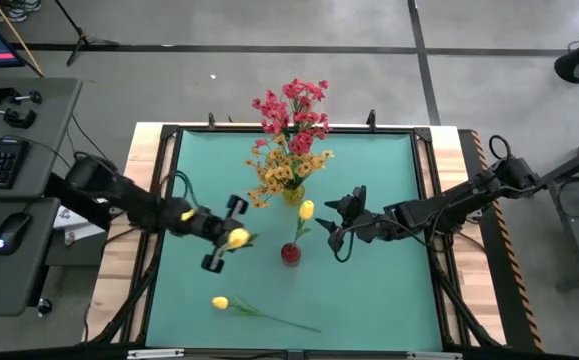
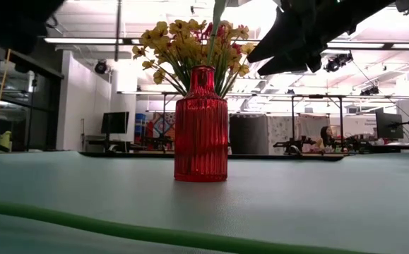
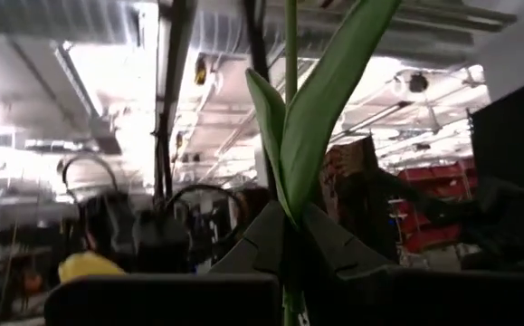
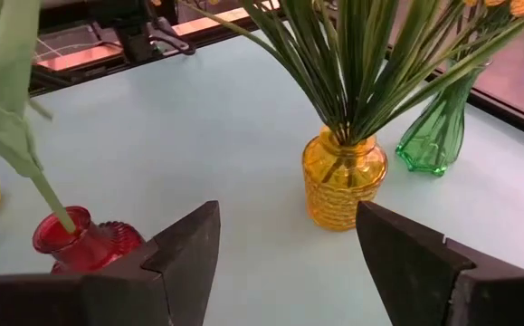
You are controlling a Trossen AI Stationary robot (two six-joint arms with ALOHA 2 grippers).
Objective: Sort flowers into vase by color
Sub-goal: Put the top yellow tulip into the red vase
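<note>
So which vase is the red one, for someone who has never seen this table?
Start at the green mat and find the tall bouquet at its far edge. Nearer than that, around the mat's middle, stands the red vase with a yellow tulip in it. Unlike the yellow vase and green vase behind it, it is ribbed red glass.

text: none readable | labels: none | signs: none

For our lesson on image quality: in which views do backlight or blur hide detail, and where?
Low view: bright ceiling lights turn the arm overhead into a silhouette; the green stem nearest the lens is blurred, the red vase sharp. Left wrist view: ceiling glare, soft background, dark fingers around the tulip stem.
</note>
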